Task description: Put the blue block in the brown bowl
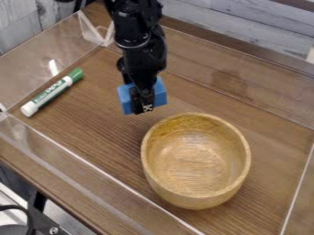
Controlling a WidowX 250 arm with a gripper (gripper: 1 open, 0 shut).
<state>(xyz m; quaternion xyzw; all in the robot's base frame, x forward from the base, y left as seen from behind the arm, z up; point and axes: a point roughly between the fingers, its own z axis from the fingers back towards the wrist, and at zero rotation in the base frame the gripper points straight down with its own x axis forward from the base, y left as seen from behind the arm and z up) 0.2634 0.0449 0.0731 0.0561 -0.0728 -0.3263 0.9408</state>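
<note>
Where the black pincer (pixel 141 96) overlaps, blue block (pixel 143 99) partly hidden.

Bright blue block (pixel 145 97) at the black end effector (pixel 145 89); beyond it, light-brown bowl (pixel 196 161), brown wood-grained worktop (pixel 86 133), 1 green-and-white marker (pixel 53 92).

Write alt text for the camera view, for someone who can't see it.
A black robot gripper grips a small blue block just short of a round wooden bowl; a green-and-white marker lies at left on the wooden table.
</note>
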